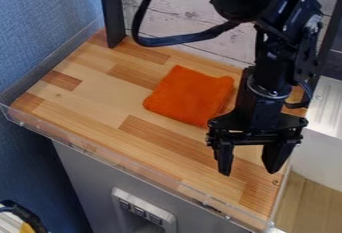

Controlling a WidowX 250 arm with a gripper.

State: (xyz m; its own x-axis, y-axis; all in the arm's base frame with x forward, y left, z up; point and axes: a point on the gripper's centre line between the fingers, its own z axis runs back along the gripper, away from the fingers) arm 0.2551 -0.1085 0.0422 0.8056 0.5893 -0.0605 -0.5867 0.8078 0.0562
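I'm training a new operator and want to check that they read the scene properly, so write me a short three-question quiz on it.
1. True or false: the gripper is clamped on the orange cloth.
2. How do the gripper's fingers stand?
A) Pressed together
B) Spread apart
C) Crossed
3. Fill in the missing word: the cloth lies on a counter with a ____-look top.

Key: 1. False; 2. B; 3. wood

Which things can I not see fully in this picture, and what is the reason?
Camera view:
Arm: base cut off by top edge.
Cloth: underside hidden by its upper side.
Counter: part behind the tool hidden by it.
Curved black thing: cut off by left and bottom edges.
Buttons: marks too small.
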